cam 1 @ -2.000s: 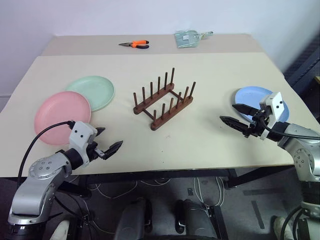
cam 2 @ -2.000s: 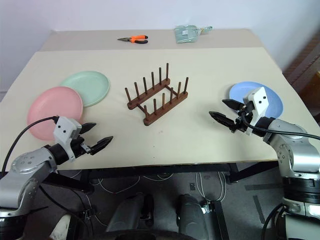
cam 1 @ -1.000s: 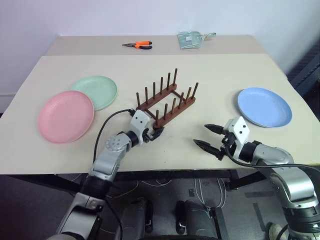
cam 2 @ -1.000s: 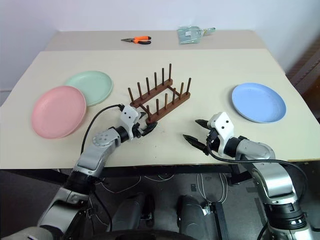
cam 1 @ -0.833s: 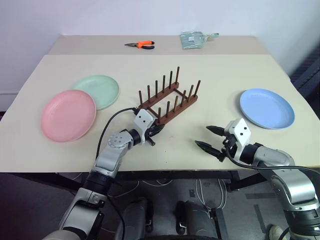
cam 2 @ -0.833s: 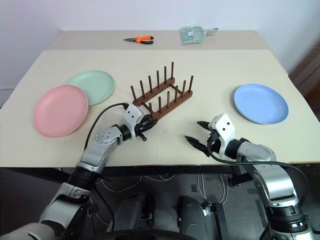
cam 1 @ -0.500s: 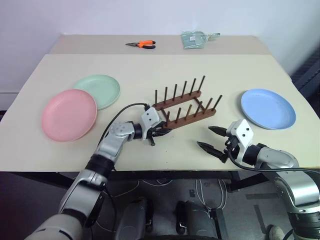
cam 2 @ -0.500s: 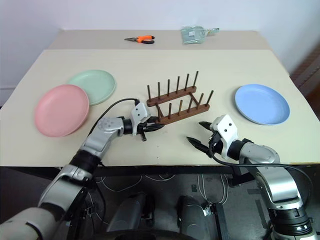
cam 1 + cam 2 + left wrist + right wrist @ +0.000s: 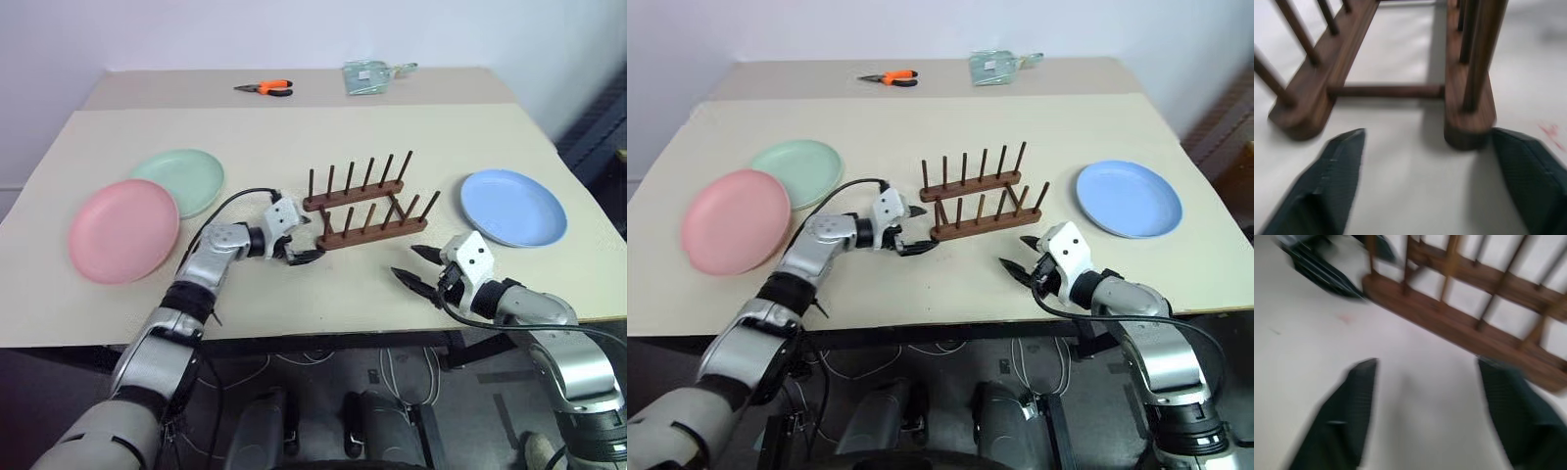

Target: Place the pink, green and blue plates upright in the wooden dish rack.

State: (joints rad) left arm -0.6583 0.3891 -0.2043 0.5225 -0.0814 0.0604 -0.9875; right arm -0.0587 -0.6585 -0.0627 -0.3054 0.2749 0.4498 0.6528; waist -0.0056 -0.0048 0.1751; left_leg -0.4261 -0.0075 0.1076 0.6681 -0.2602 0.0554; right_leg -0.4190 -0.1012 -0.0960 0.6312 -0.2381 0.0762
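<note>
- Fingers of the left gripper (image 9: pixel 302 242) stand apart and hold nothing; in the left wrist view the near ends of both rack rails sit just past the two fingertips (image 9: pixel 1342 161).
- Right gripper (image 9: pixel 413 269), lower right of centre in the left eye view, has its fingers parted with nothing between them. It looks narrower than a second ago.
- Wooden dish rack (image 9: pixel 364 209) stands centre frame on the table (image 9: pixel 323 294), both rows of pegs upright, all slots empty.
- Change: two seconds ago the rack lay on a diagonal. It now runs nearly side to side across the frame. The left gripper was pinched on its near-left end half a second ago and has since let go.
- Pink plate (image 9: pixel 123 229) and green plate (image 9: pixel 182 179) lie flat at mid-left, pink rim overlapping green. Blue plate (image 9: pixel 512 207) lies flat at mid-right. None has shifted on the table.
- Orange pliers (image 9: pixel 265 87) and a clear packet (image 9: pixel 370 74) sit at the top edge, well apart from the work.
- Judgement: rack repositioning looks unfinished, no plate yet loaded. Both grippers are free. The blue plate is near the right gripper, so it is a likely first pick.
</note>
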